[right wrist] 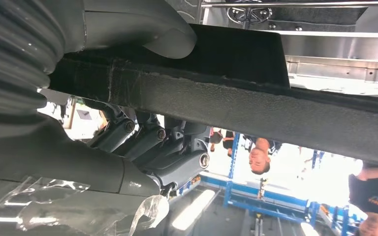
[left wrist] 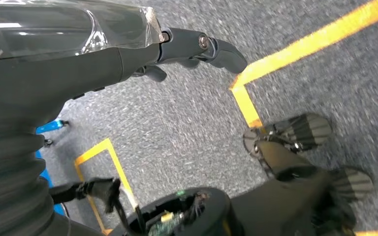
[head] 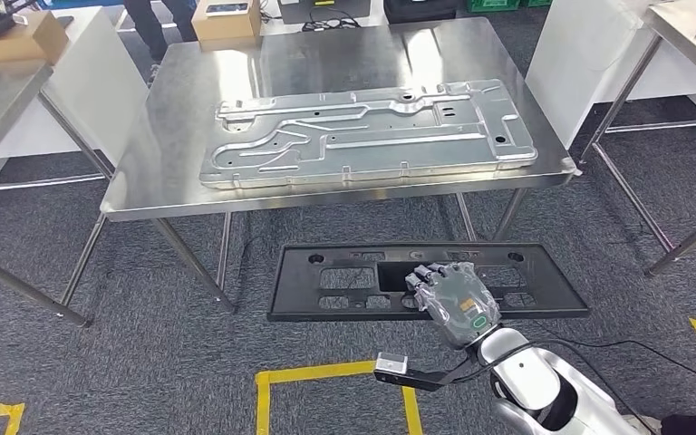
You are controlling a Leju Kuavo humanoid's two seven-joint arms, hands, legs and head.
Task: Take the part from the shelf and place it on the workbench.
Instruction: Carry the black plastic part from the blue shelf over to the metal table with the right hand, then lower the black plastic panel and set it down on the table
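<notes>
Black part (head: 344,285) with cut-out pattern, grey hand (head: 454,294) showing a green dot, silver steel workbench (head: 181,91), silver embossed panel (head: 362,136), speckled grey carpet (head: 145,362), yellow tape lines (head: 313,372)

Grey carpet floor (head: 145,362) with yellow tape lines (head: 326,372), steel bench (head: 199,91), white side tables (head: 589,54), perhaps 2 cardboard boxes (head: 227,20) behind

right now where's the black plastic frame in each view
Head view: the black frame hangs level in front of the steel workbench, low centre, held by the right hand.
Right wrist view: the frame is the dark bar crossing the picture, thumb on one side, fingers on the other.
Left wrist view: not in it; it looks at carpet.
Shared landmark: the right hand around the frame.
</notes>
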